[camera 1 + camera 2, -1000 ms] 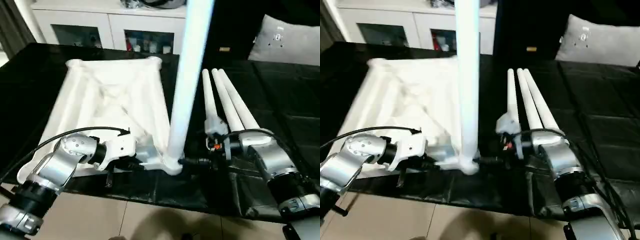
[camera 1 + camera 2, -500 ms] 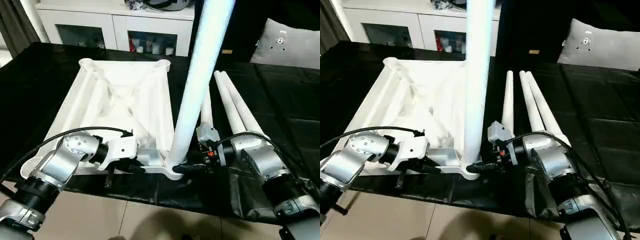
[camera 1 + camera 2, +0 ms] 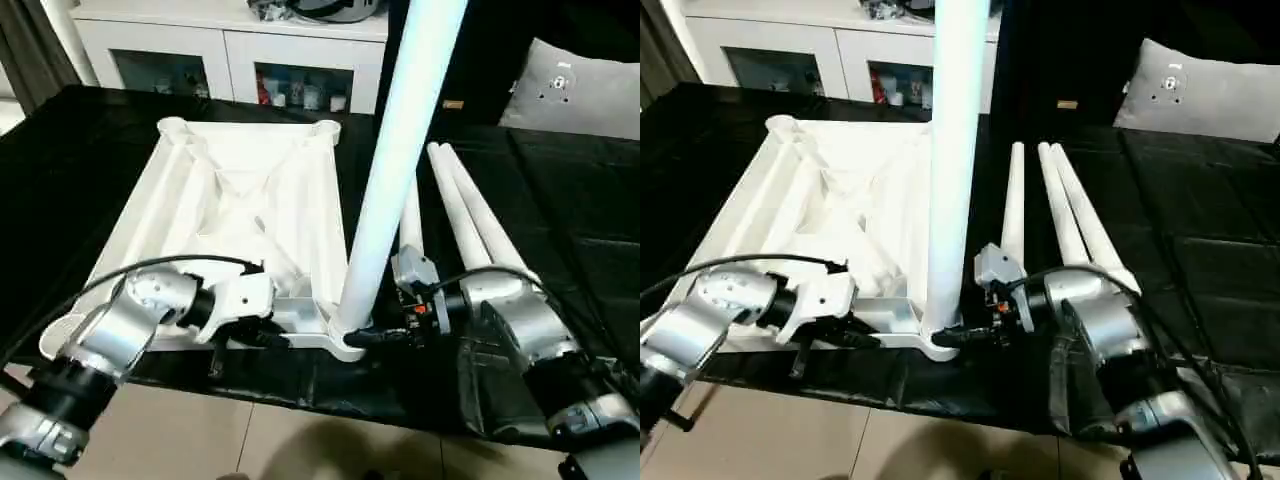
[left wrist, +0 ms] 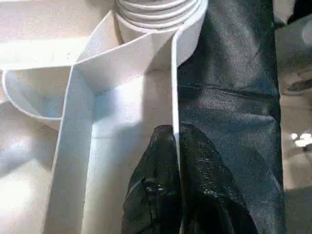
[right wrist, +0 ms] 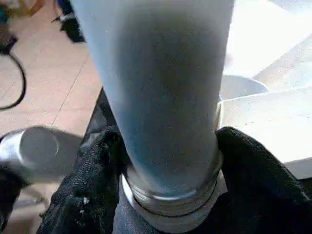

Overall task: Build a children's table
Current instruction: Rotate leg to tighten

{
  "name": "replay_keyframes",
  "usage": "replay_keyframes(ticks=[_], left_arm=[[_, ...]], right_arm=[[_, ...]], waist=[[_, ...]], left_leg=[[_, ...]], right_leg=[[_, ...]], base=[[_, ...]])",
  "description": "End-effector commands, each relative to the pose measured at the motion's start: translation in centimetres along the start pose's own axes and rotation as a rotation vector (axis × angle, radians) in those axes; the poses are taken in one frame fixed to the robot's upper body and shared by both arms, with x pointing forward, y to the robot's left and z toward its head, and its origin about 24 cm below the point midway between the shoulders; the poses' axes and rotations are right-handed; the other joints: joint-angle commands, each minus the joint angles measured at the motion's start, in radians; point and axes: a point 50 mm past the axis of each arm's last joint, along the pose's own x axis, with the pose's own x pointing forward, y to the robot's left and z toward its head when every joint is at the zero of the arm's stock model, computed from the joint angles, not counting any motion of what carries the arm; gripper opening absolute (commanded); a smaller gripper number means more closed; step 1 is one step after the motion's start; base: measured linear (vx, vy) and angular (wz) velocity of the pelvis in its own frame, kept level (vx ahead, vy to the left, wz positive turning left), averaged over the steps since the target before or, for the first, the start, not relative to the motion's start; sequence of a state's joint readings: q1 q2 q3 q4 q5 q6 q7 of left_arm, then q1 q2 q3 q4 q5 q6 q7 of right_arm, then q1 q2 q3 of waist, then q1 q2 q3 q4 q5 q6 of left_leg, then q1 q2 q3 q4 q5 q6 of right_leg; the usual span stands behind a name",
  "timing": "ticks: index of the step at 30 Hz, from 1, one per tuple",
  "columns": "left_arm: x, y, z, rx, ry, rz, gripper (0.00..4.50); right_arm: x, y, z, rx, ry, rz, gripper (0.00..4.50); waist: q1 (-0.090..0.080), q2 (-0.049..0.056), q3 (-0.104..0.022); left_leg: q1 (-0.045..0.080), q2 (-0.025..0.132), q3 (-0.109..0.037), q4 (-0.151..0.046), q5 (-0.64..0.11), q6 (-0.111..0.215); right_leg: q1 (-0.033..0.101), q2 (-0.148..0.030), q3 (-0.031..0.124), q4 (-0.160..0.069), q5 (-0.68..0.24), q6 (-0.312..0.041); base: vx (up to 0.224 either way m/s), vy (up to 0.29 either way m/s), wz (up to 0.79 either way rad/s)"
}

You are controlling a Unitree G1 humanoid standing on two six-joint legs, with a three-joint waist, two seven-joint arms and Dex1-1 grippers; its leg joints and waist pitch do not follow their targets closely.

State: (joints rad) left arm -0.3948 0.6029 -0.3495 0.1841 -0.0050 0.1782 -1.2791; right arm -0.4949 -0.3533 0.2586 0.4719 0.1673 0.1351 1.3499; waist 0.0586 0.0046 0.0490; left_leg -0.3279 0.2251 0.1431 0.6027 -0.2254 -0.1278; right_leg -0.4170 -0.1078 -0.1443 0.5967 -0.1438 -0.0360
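**Leg standing in the corner of the table top**

The table top [image 3: 240,200] is lying upside down on the black desk [image 3: 560,200]. The left pincer [image 4: 176,146] is pinching its near rim. The right pincer [image 5: 168,161] is gripping the upright leg's [image 3: 395,150] base.

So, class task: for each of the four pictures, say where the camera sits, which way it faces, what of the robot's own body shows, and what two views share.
Left eye view: on the head, facing forward and down at the upturned table top; both silver forearms show.
Right eye view: a little beside it, same scene, same forearms.
Left wrist view: along the left gripper, jaws pinching a thin rib of the table top.
Right wrist view: along the right gripper, jaws around the base of the upright leg.
Shared: both eye views show the upright leg and three loose legs.
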Motion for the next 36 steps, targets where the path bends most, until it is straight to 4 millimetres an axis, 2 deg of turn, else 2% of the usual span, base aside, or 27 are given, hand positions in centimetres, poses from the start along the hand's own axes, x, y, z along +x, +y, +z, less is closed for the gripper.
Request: replay_keyframes(ticks=[1, 2, 4, 5, 6, 8, 11, 13, 14, 15, 16, 17, 18, 19, 20, 21, 22, 23, 25, 26, 28, 29, 30, 32, 33, 35, 36], left_arm=[[1.4, -0.5, 0.5, -0.05, -0.038, 0.04, 0.0], [1.5, -0.5, 0.5, -0.077, -0.045, 0.072, 0.0], [1.6, -0.4, 0.4, -0.118, -0.055, 0.122, 0.0], [1.9, 0.1, 0.7, -0.195, -0.092, 0.236, 0.0], [2.0, 0.4, 1.0, -0.233, -0.113, 0.294, 0.0], [2.2, 0.8, 1.4, -0.265, -0.134, 0.353, 0.0], [2.8, 1.5, 2.4, -0.284, -0.148, 0.443, 0.0], [3.9, 2.2, 3.8, -0.304, -0.168, 0.513, 0.0], [4.2, 2.2, 4.0, -0.308, -0.173, 0.519, 0.0], [4.4, 2.3, 4.3, -0.309, -0.176, 0.521, 0.0], [4.6, 2.2, 4.4, -0.298, -0.167, 0.527, 0.0], [4.6, 2.3, 4.4, -0.289, -0.153, 0.529, 0.0], [4.5, 2.3, 4.3, -0.285, -0.143, 0.537, 0.0], [4.5, 2.4, 4.2, -0.284, -0.133, 0.546, 0.0], [4.4, 2.5, 4.1, -0.283, -0.126, 0.554, 0.0], [4.3, 2.6, 4.0, -0.283, -0.12, 0.559, 0.0], [4.1, 2.8, 3.8, -0.279, -0.104, 0.575, 0.0], [4.0, 3.0, 3.7, -0.279, -0.092, 0.59, 0.0], [3.8, 3.4, 3.3, -0.285, -0.066, 0.622, 0.0], [3.6, 3.7, 3.0, -0.287, -0.045, 0.645, 0.0], [3.3, 4.1, 2.7, -0.295, -0.024, 0.675, 0.0], [3.2, 4.4, 2.6, -0.301, -0.018, 0.692, 0.0], [3.2, 4.5, 2.6, -0.303, -0.019, 0.695, 0.0], [3.1, 4.7, 2.6, -0.305, -0.021, 0.703, 0.0], [3.1, 4.7, 2.7, -0.305, -0.024, 0.705, 0.0], [3.1, 5.0, 3.0, -0.313, -0.052, 0.712, 0.0], [3.2, 5.0, 3.3, -0.32, -0.081, 0.701, 0.27]], right_arm=[[1.3, -0.2, -0.7, 0.06, -0.003, -0.1, 2.65], [1.7, -0.5, -0.8, 0.08, -0.01, -0.148, 2.65], [2.3, -1.0, -0.9, 0.108, -0.023, -0.221, 2.65], [3.7, -1.8, -1.1, 0.192, -0.067, -0.356, 2.65], [4.6, -2.0, -1.1, 0.25, -0.099, -0.406, 2.65], [5.5, -2.3, -1.1, 0.307, -0.127, -0.456, 2.65], [6.8, -2.7, -1.0, 0.368, -0.155, -0.548, 2.63], [7.9, -2.9, -1.0, 0.376, -0.144, -0.619, 2.63], [8.1, -2.9, -1.0, 0.371, -0.14, -0.627, 2.63], [8.2, -2.9, -1.0, 0.364, -0.138, -0.632, 2.95], [8.1, -3.0, -0.9, 0.375, -0.155, -0.644, 2.95], [7.7, -3.1, -0.9, 0.377, -0.173, -0.655, 2.95], [7.4, -3.3, -0.9, 0.38, -0.188, -0.669, 3.3], [7.0, -3.4, -0.8, 0.381, -0.201, -0.684, 3.3], [6.8, -3.5, -0.9, 0.369, -0.2, -0.684, 3.36], [6.6, -3.5, -0.9, 0.359, -0.199, -0.682, 3.36], [5.8, -3.4, -0.8, 0.329, -0.207, -0.677, 3.55], [5.3, -3.4, -0.8, 0.307, -0.212, -0.677, 3.69], [4.2, -3.4, -0.7, 0.278, -0.226, -0.682, 3.87], [3.3, -3.2, -0.5, 0.256, -0.244, -0.67, 3.87], [2.3, -3.1, -0.2, 0.225, -0.261, -0.676, 4.15], [1.7, -3.0, 0.1, 0.209, -0.284, -0.682, 4.15], [1.4, -3.0, 0.4, 0.199, -0.299, -0.685, 4.26], [0.6, -2.9, 1.3, 0.171, -0.359, -0.679, 4.43], [0.3, -2.8, 1.7, 0.164, -0.385, -0.671, 4.43], [-0.3, -2.4, 2.7, 0.152, -0.447, -0.637, 4.48], [-0.3, -2.2, 2.9, 0.145, -0.453, -0.62, 4.48]], waist=[[-0.004, 0.001, -0.063], [-0.007, 0.003, -0.062], [-0.027, 0.001, -0.053], [-0.033, -0.001, -0.054], [-0.044, -0.012, -0.049], [-0.063, -0.004, -0.05], [-0.082, 0.002, -0.049], [-0.101, 0.015, -0.041], [-0.101, 0.015, -0.041], [-0.092, 0.032, -0.036], [-0.086, 0.035, -0.036], [-0.07, 0.036, -0.031], [-0.085, -0.003, -0.025], [-0.087, -0.01, -0.027], [-0.096, 0.003, -0.034], [-0.096, 0.012, -0.047], [-0.091, 0.019, -0.049], [-0.085, 0.026, -0.058], [-0.074, 0.015, -0.062], [-0.075, 0.008, -0.06], [-0.069, 0.013, -0.069], [-0.067, 0.014, -0.075], [-0.064, 0.008, -0.078], [-0.055, 0.007, -0.089], [-0.051, 0.007, -0.091], [-0.043, 0.006, -0.089], [-0.038, 0.005, -0.083]], left_leg=[[-0.023, 0.001, 0.021, -0.074, -0.143, 0.055], [-0.024, 0.001, 0.021, -0.076, -0.157, 0.048], [-0.017, -0.009, 0.016, -0.077, -0.248, 0.027], [-0.016, -0.011, 0.015, -0.074, -0.259, 0.022], [-0.019, -0.016, 0.014, -0.07, -0.269, 0.018], [-0.008, -0.023, 0.011, -0.058, -0.297, 0.019], [0.006, -0.019, 0.003, -0.056, -0.362, 0.034], [0.001, 0.003, -0.016, -0.075, -0.452, 0.038], [0.001, 0.003, -0.016, -0.075, -0.452, 0.038], [-0.006, 0.051, -0.035, -0.119, -0.599, 0.044], [-0.012, 0.069, -0.04, -0.136, -0.643, 0.041], [0.01, 0.065, -0.029, -0.147, -0.696, 0.025], [0.049, -0.009, -0.009, -0.082, -0.622, 0.019], [0.071, -0.054, 0.015, -0.015, -0.471, 0.029], [0.05, -0.053, 0.009, -0.015, -0.433, 0.038], [0.0, -0.029, -0.01, -0.045, -0.391, 0.042], [-0.012, -0.014, -0.021, -0.06, -0.396, 0.039], [-0.011, 0.003, -0.027, -0.073, -0.381, 0.04], [-0.021, -0.003, -0.017, -0.075, -0.267, 0.05], [-0.03, -0.007, -0.014, -0.076, -0.244, 0.057], [-0.031, -0.006, -0.011, -0.07, -0.176, 0.075], [-0.042, -0.004, -0.011, -0.066, -0.099, 0.088], [-0.041, -0.005, -0.007, -0.059, -0.053, 0.105], [-0.046, -0.011, -0.005, -0.047, 0.054, 0.137], [-0.051, -0.012, -0.004, -0.042, 0.128, 0.173], [-0.048, -0.015, 0.002, -0.037, 0.151, 0.212], [-0.051, -0.014, 0.004, -0.04, 0.121, 0.218]], right_leg=[[0.075, -0.032, 0.057, -0.062, -0.318, -0.175], [0.076, -0.033, 0.056, -0.063, -0.345, -0.166], [0.07, -0.031, 0.043, -0.09, -0.519, -0.098], [0.071, -0.032, 0.041, -0.093, -0.548, -0.082], [0.068, -0.032, 0.03, -0.105, -0.615, -0.049], [0.059, -0.033, 0.01, -0.127, -0.686, -0.007], [0.058, -0.03, -0.022, -0.156, -0.682, 0.03], [0.078, -0.027, -0.049, -0.16, -0.626, 0.036], [0.078, -0.027, -0.049, -0.16, -0.626, 0.036], [0.112, -0.024, -0.033, -0.102, -0.491, 0.016], [0.123, -0.027, -0.011, -0.059, -0.416, -0.006], [0.101, -0.03, 0.019, -0.049, -0.369, -0.049], [0.043, -0.032, -0.013, -0.148, -0.658, 0.002], [0.011, -0.045, -0.057, -0.206, -0.857, 0.076], [0.036, -0.05, -0.072, -0.2, -0.855, 0.1], [0.088, -0.056, -0.065, -0.175, -0.745, 0.103], [0.1, -0.053, -0.061, -0.161, -0.686, 0.09], [0.099, -0.058, -0.035, -0.141, -0.545, 0.033], [0.087, -0.053, -0.012, -0.115, -0.395, -0.08], [0.09, -0.046, -0.009, -0.112, -0.391, -0.086], [0.087, -0.045, 0.004, -0.099, -0.336, -0.113], [0.089, -0.043, 0.012, -0.079, -0.248, -0.142], [0.083, -0.041, 0.02, -0.069, -0.193, -0.165], [0.088, -0.039, 0.032, -0.046, -0.074, -0.203], [0.088, -0.038, 0.033, -0.036, 0.004, -0.229], [0.082, -0.034, 0.034, -0.037, 0.023, -0.242], [0.081, -0.035, 0.032, -0.042, -0.026, -0.237]], base=[[0.0, 0.0, 0.0], [0.0, 0.0, 0.0], [0.0, 0.0, 0.0], [0.0, 0.0, 0.0], [-0.053, -0.004, -0.08], [-0.054, -0.004, -0.07], [0.0, 0.0, 0.0], [0.0, 0.0, 0.0], [0.0, 0.0, 0.0], [0.0, 0.0, 0.0], [0.0, 0.0, 0.0], [0.0, 0.0, 0.0], [0.0, 0.0, 0.0], [0.0, 0.0, 0.0], [0.0, 0.0, 0.0], [0.089, 0.014, -0.16], [0.089, 0.014, -0.16], [0.062, 0.034, 0.02], [0.0, 0.0, 0.0], [0.0, 0.0, 0.0], [0.0, 0.0, 0.0], [0.054, -0.005, 0.03], [0.057, -0.016, -0.02], [0.029, -0.008, -0.01], [0.0, 0.0, 0.0], [0.0, 0.0, 0.0], [0.0, 0.0, 0.0]])
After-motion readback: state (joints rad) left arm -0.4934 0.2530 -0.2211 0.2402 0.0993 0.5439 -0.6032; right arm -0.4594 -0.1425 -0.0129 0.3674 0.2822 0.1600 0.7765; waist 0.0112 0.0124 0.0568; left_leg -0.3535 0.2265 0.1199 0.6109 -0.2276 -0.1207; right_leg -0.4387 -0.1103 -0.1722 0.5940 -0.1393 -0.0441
